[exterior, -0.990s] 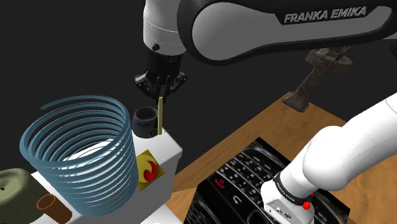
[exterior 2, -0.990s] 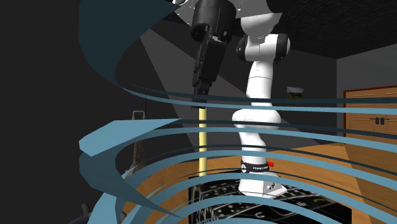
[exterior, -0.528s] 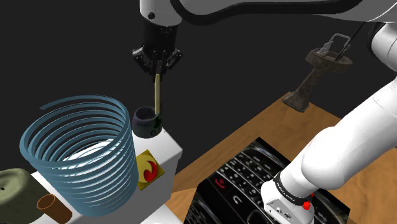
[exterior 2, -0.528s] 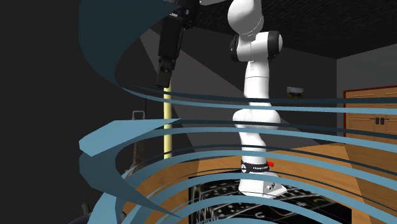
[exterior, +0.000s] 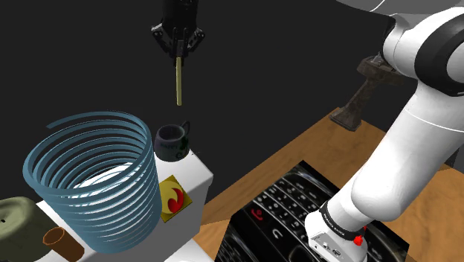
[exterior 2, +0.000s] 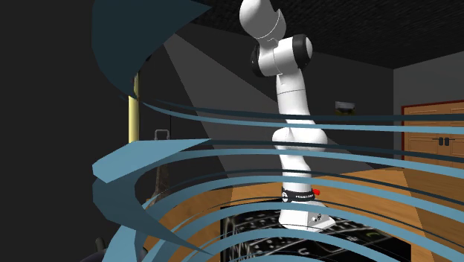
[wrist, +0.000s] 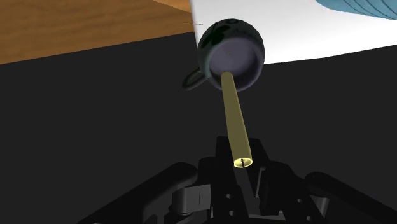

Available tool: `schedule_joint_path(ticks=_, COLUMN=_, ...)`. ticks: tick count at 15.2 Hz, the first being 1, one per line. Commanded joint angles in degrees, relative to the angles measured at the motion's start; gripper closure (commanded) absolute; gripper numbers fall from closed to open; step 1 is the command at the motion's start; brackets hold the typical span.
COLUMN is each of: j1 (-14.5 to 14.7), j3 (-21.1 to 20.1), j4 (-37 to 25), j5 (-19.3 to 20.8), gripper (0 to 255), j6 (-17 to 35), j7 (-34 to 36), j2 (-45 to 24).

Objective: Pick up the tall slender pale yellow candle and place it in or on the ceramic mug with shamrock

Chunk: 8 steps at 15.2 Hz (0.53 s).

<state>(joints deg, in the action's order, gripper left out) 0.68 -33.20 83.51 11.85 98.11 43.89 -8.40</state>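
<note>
My black gripper [exterior: 178, 50] hangs high over the white block [exterior: 195, 177], shut on the top end of a slender pale yellow candle [exterior: 178, 83] that points straight down. The dark mug [exterior: 171, 140] with a green shamrock stands upright on the block's far corner, well below the candle's lower end. In the wrist view the candle [wrist: 235, 119] runs from my gripper [wrist: 242, 163] toward the mug's open mouth [wrist: 234, 53]. The second exterior view has the candle [exterior 2: 134, 119] partly behind blue coil bands.
A big blue spiral coil [exterior: 93, 175] stands on the block beside the mug. An olive lump [exterior: 15, 219], a brown cup [exterior: 59, 242] and a red-and-yellow box [exterior: 172, 197] lie near it. A phone-patterned slab [exterior: 286, 208] and a dark stand [exterior: 372, 85] sit on the wooden surface.
The gripper has risen with the candle and shifted slightly toward the shoulder view's left, so the candle's lower end now hangs clear above the mug. The mug has not moved.
</note>
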Motion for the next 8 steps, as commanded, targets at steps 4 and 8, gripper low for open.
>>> schedule_joint_path(ticks=4, j1=-0.07, j3=0.49, j4=-2.03, j5=1.30, gripper=255, j6=0.32, j7=-0.66, j2=-2.64)
schedule_joint_path(ticks=8, j1=-0.59, j3=0.61, j4=2.03, j5=0.92, gripper=255, j6=3.71, j7=-0.48, j2=-1.85)
